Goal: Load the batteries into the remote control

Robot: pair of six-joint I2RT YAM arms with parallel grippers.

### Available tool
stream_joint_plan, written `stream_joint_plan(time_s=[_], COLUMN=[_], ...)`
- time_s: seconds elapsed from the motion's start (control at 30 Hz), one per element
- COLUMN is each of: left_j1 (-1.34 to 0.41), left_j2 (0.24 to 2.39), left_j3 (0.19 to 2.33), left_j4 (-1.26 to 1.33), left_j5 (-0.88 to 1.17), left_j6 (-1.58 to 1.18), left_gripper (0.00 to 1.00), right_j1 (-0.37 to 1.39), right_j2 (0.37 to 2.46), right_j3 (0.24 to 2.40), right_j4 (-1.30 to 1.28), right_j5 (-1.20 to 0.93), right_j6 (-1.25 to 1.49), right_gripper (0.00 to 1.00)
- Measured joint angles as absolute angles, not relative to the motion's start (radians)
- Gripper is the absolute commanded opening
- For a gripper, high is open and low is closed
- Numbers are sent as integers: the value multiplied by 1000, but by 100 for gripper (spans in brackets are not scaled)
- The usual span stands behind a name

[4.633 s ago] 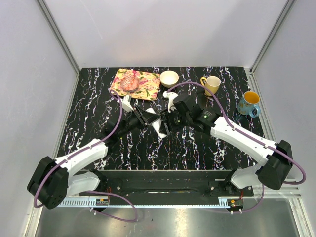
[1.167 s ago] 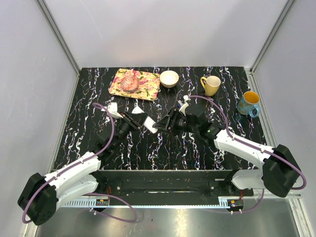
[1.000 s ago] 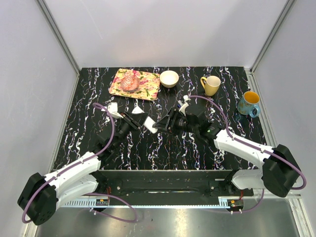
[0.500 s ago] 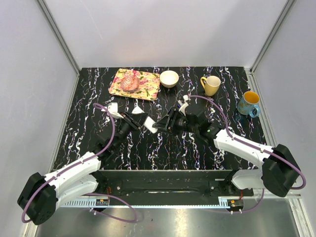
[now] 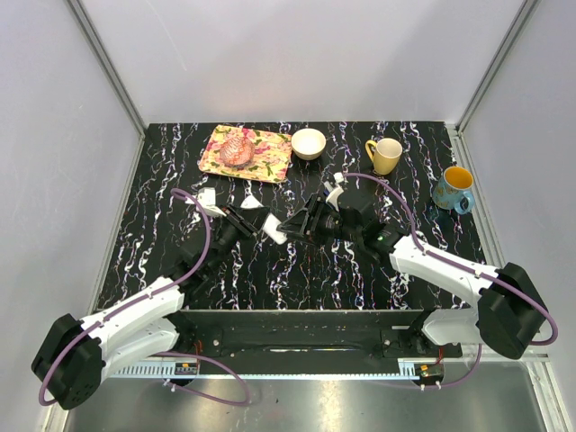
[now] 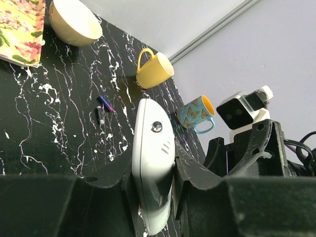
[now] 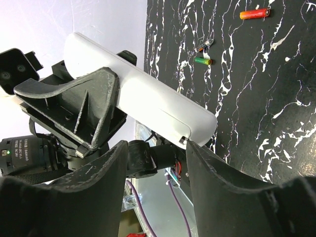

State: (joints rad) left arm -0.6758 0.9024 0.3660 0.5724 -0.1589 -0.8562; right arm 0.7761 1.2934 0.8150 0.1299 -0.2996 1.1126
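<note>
The white remote control [image 6: 152, 148] is clamped in my left gripper [image 6: 154, 168], which holds it above the table; it also shows in the top view [image 5: 274, 229] and as a long white bar in the right wrist view [image 7: 143, 89]. My right gripper [image 7: 157, 150] is open, its jaws either side of the remote's free end without touching it; in the top view it [image 5: 292, 226] faces my left gripper [image 5: 255, 222]. A reddish-orange battery [image 7: 254, 14], a green one [image 7: 202, 60] and a dark blue one [image 7: 205, 47] lie loose on the black table.
A flowered tray [image 5: 248, 152] with a pink object, a cream bowl [image 5: 309, 143], a yellow mug [image 5: 385, 155] and a blue butterfly mug [image 5: 453, 187] stand along the back. One end of the remote shows behind my left gripper.
Since 4.6 s ago the left arm has drawn back to the left with the remote. In the last second the right gripper has edged left to the remote's end.
</note>
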Motion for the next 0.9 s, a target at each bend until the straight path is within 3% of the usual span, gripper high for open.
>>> stream_joint_plan(time_s=[0.9], left_j1=[-676], left_j2=[902], left_j3=[366], left_j4=[578], left_j5=[-159], left_j6=[-863], left_gripper=[0], right_j1=[776], right_j2=[1307], right_j3=[816], right_j4=[154], right_j5=[-306], right_j6=[1125], right_gripper=[54])
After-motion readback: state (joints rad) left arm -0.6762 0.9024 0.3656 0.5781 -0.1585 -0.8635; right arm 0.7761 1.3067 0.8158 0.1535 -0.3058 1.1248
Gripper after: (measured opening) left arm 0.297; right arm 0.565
